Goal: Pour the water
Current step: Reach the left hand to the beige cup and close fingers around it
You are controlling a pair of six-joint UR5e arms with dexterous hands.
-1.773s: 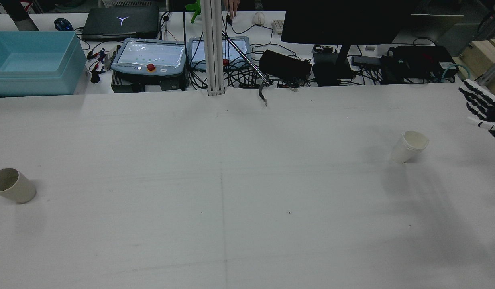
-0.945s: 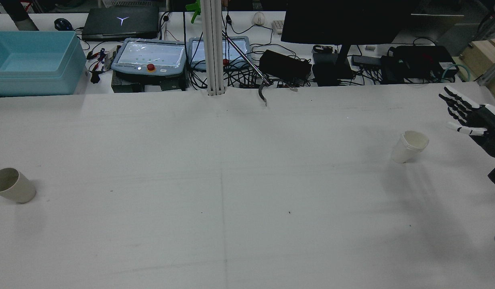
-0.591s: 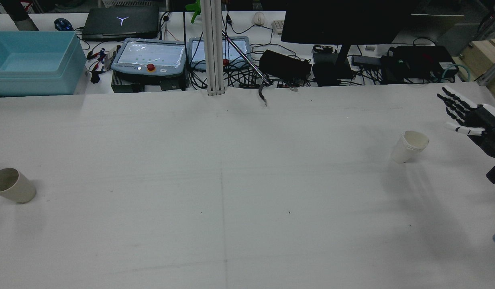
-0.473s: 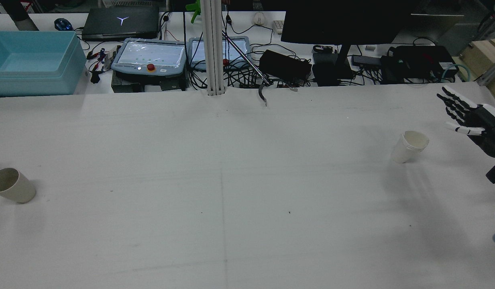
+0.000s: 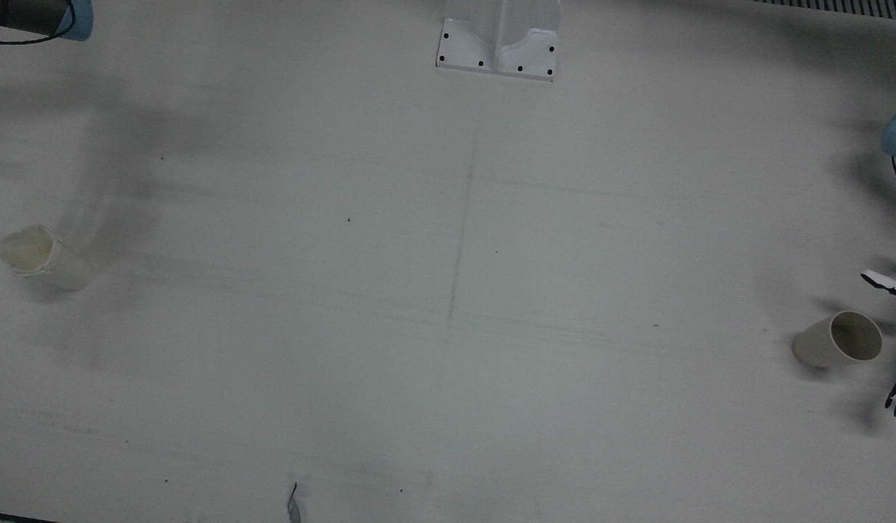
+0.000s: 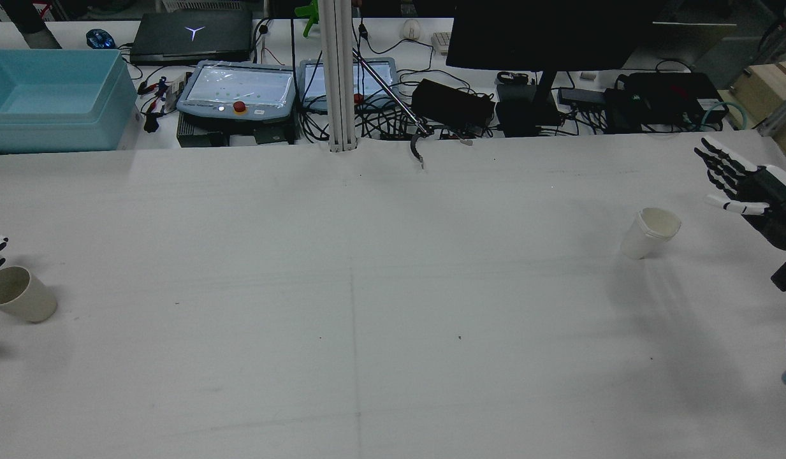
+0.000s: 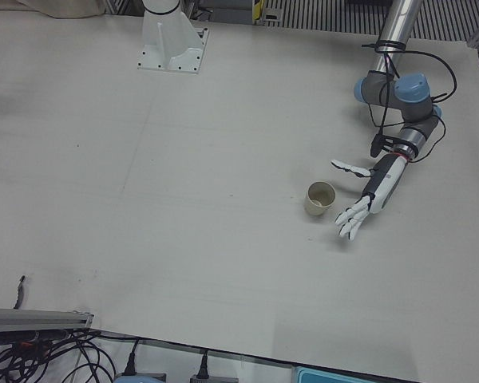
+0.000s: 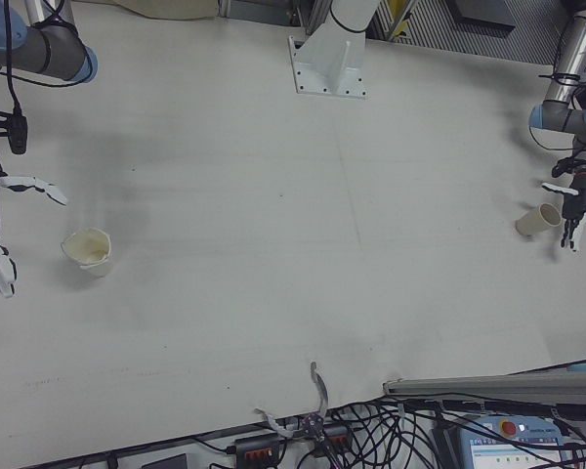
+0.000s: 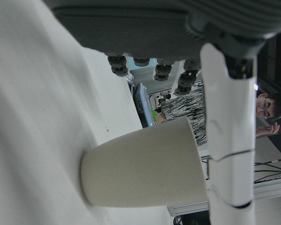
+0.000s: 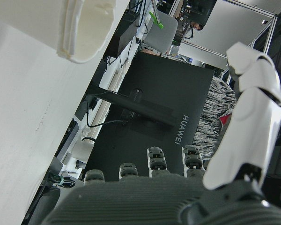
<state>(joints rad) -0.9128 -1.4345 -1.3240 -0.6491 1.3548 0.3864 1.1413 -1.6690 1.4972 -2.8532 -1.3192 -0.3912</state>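
A beige cup stands near the table's left edge in the rear view, also seen as the beige cup in the left-front view. My left hand is open right beside it, thumb and fingers spread on either side without touching. In the left hand view the cup fills the frame below the fingers. A white paper cup stands on the right. My right hand hovers open a short way to its right, apart from it. In the right hand view the paper cup's rim shows at the top.
A white post base is bolted at the robot's side of the table. Beyond the table's far edge lie a teal bin, teach pendants, a monitor and tangled cables. A cable end lies on the table's far edge.
The right hand came in from the right edge toward the paper cup, then held almost still. The left hand's fingertips have entered the rear view beside the beige cup.
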